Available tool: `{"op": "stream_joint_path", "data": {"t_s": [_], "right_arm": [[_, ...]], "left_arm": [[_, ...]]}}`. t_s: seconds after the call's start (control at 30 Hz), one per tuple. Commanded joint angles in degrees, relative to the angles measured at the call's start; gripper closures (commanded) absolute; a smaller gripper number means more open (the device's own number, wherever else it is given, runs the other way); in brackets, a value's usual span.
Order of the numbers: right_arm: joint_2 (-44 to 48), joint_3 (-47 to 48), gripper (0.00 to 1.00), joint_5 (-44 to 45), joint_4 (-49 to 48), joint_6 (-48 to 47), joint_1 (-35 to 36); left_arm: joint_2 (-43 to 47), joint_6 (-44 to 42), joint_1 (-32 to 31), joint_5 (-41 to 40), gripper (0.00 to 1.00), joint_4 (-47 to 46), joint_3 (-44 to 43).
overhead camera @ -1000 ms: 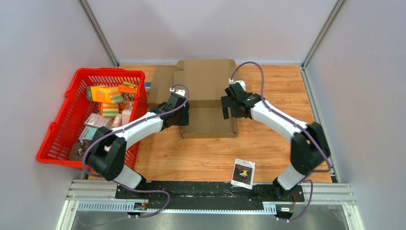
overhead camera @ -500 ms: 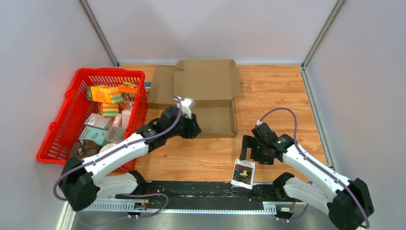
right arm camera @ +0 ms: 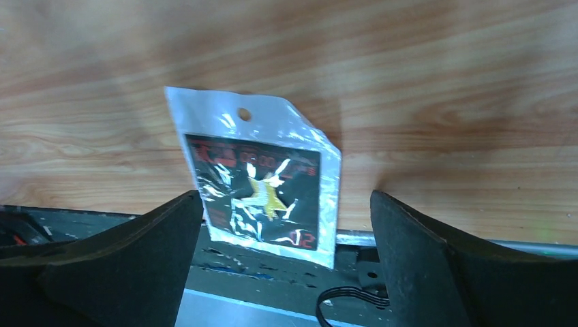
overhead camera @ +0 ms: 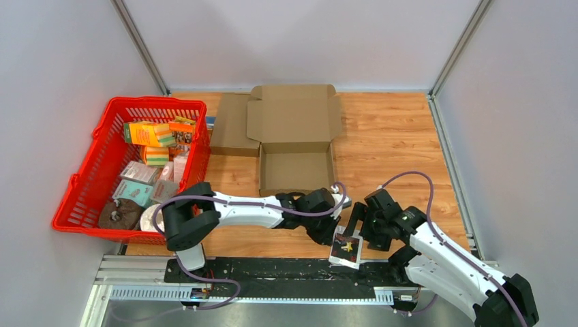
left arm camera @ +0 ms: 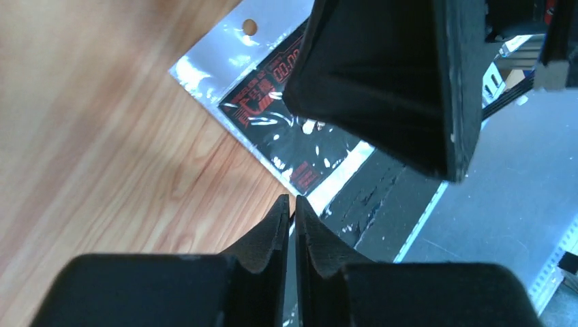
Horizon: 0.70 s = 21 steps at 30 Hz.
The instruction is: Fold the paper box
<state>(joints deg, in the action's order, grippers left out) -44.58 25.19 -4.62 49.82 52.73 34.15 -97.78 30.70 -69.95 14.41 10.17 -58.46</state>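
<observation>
The brown paper box (overhead camera: 296,146) stands at the back middle of the table with its lid flap laid open behind it. Neither gripper touches it. A clear packet with a black and gold card (overhead camera: 346,246) lies at the table's near edge, partly over the black rail. My left gripper (overhead camera: 326,231) reaches across to it; in the left wrist view its fingers (left arm camera: 293,204) are pressed almost together beside the packet's (left arm camera: 272,129) corner, with nothing visible between them. My right gripper (overhead camera: 364,228) hovers wide open over the packet (right arm camera: 262,184), one finger on each side (right arm camera: 285,199).
A red basket (overhead camera: 88,197) full of small packages stands on the left. A flat cardboard piece (overhead camera: 232,126) lies beside the box. The black mounting rail (overhead camera: 272,269) runs along the near edge. Grey walls enclose the table.
Both arms left the box. The left arm swung down to the near right beside the packet while its jaws closed. The right gripper moved to the packet, still open.
</observation>
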Motion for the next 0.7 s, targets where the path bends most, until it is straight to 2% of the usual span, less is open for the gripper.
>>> {"op": "stream_joint_path", "data": {"t_s": [0.0,0.13,0.2,0.3,0.37,0.47,0.67], "right_arm": [[1.3,-2.2,0.04,-2.1,1.0,2.0,1.0],[4.0,-5.1,0.07,-3.8,-1.4,2.6,1.2],[4.3,-6.5,0.17,-6.6,-3.7,3.6,1.2],[3.4,-8.6,0.22,-8.9,-7.5,5.4,1.1],[3.6,-9.5,0.3,-9.4,-9.3,6.1,1.2],[6.3,-9.8,0.38,-9.8,-11.3,6.8,1.3],[15.3,-9.1,0.4,-8.8,-12.2,8.8,1.3]], "left_arm": [[-5.7,4.1,-0.9,2.0,0.87,-4.8,-2.9],[-9.6,5.7,-1.0,-0.9,0.89,-2.8,-5.4],[-10.6,6.0,-0.9,-2.4,0.91,-1.5,-5.4],[-12.0,7.2,-0.3,-2.6,0.95,-0.8,-4.8],[-12.0,8.1,0.2,-3.0,0.95,-1.4,-3.5],[-10.8,8.9,0.7,-3.3,0.95,-3.1,-1.3],[-8.8,9.5,1.0,-4.1,0.96,-4.4,0.8]]}}
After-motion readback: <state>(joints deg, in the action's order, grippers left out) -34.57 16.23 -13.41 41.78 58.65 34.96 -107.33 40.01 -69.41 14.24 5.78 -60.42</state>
